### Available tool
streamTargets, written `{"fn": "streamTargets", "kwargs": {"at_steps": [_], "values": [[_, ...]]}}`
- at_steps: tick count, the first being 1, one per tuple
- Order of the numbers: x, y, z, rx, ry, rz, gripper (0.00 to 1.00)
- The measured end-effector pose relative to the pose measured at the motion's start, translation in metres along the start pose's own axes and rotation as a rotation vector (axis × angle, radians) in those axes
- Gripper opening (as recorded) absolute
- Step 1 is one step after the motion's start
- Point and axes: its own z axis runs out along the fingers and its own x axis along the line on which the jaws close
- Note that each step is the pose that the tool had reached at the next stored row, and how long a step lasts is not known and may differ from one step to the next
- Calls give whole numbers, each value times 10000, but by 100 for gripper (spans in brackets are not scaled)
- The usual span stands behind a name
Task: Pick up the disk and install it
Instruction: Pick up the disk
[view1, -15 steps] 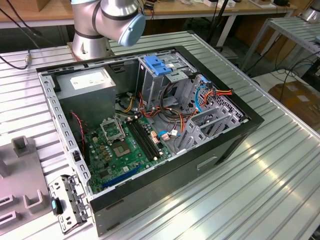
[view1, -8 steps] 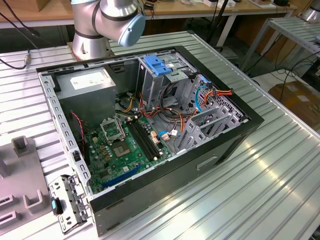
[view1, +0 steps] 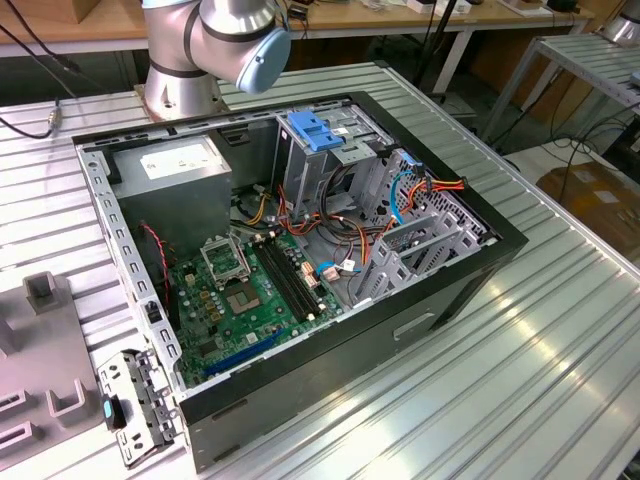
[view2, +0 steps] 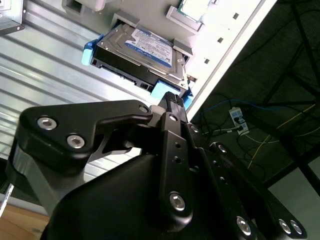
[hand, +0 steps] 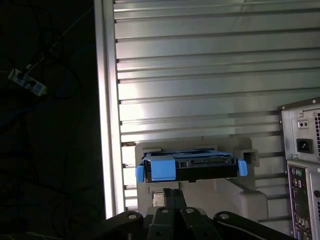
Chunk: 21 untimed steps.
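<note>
**Disk in its holder at the desk edge, pincer hanging close by**

Surroundings, exterior view, from its left to its right:
- A grey moulded fixture (view1: 40, 300) is sitting on the ribbed metal desk (view1: 560, 360).
- An open computer case (view1: 470, 270) is lying on its side.
- Inside the case are showing a grey power-supply box (view1: 180, 170), a green motherboard (view1: 240, 290) and a blue latch (view1: 315, 130) topping a tall metal cage. Furthest right is a drive cage (view1: 425, 235) threaded with orange and red cables.
- The robot arm (view1: 215, 40) is rising behind the case.

Pincer (view2: 172, 98):
- It is black and is hanging just beside the disk's near blue rail (view2: 167, 92).
- It is closed; whether it is touching that rail cannot be told.

Disk (view2: 145, 47):
- It is silver-grey and is standing upright, label facing sideways, in a light grey holder (hand: 240, 197) on the desk.
- The holder is sitting just beside the desk's edge and close to the case's rear panel (hand: 300, 165).
- In the first wrist view the disk (hand: 200, 172) is presenting one short end to the pincer (hand: 169, 192).
- Its long axis is running away from the pincer, down towards the desk.
</note>
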Motion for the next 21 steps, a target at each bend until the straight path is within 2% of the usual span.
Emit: {"fn": "streamTargets", "kwargs": {"at_steps": [5,6,10,12,21], "values": [[1,0,0,-1,1,-31,11],[1,0,-1,-2,7,-149,11],[1,0,0,-18,40,-882,11],[1,0,0,-31,69,-1524,11],[0,0,1,-72,157,-3446,11]]}}
